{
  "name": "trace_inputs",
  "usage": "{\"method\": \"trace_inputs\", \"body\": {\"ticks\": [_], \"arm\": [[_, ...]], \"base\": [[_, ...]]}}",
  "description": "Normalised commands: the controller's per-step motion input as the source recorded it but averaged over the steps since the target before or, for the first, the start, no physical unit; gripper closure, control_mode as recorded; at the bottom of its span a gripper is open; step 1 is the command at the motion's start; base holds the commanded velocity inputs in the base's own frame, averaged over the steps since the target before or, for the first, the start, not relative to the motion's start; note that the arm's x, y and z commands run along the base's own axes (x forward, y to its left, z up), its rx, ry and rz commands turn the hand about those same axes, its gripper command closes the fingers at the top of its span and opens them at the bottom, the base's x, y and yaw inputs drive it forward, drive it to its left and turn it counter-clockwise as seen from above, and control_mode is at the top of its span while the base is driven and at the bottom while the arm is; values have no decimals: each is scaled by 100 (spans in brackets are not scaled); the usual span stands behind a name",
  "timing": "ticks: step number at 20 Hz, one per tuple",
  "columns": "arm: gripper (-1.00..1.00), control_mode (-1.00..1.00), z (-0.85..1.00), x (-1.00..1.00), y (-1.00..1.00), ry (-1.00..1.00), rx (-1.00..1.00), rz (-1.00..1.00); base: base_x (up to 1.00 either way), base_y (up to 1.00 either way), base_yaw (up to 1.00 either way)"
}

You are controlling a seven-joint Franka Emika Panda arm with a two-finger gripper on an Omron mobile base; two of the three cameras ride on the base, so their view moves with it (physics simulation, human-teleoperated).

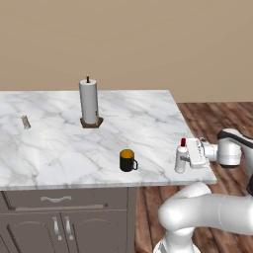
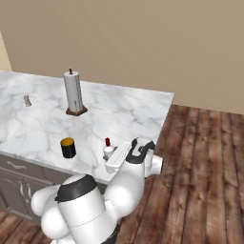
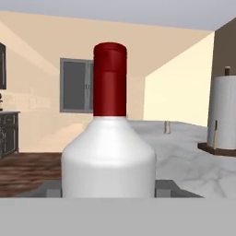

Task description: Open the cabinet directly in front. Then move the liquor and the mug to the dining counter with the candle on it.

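Hand (image 1: 184, 159) around liquor (image 1: 181, 159) (mug (image 1: 127, 160) beside)

The liquor (image 3: 109, 156) has its base cut off (bottom edge); the candle (image 3: 167, 127) is too small for detail.

No legible text or labels anywhere.

- The liquor (image 1: 181, 159): a small white bottle with a narrow neck and red cap, standing upright near the right front corner of the dining counter (image 1: 74, 143), close to its front edge
- The mug (image 1: 128, 160): small and black with an orange-yellow inside, upright, handle to the right in the left base view, near the liquor on its left
- The candle (image 1: 25, 122): a tiny grey-beige cylinder, far left on the white grey-veined marble top, well apart from both
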Motion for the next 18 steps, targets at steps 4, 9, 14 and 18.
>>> {"method": "trace_inputs", "body": {"ticks": [4,9,14,18], "arm": [[-100,-100,0,0,0,-7,0,2],[-100,-100,0,0,-10,-9,0,1],[-100,-100,0,0,-16,-10,0,0],[-100,-100,0,2,-10,-2,0,0]], "base": [[0,0,0],[0,0,0],[0,0,0],[0,0,0]]}}
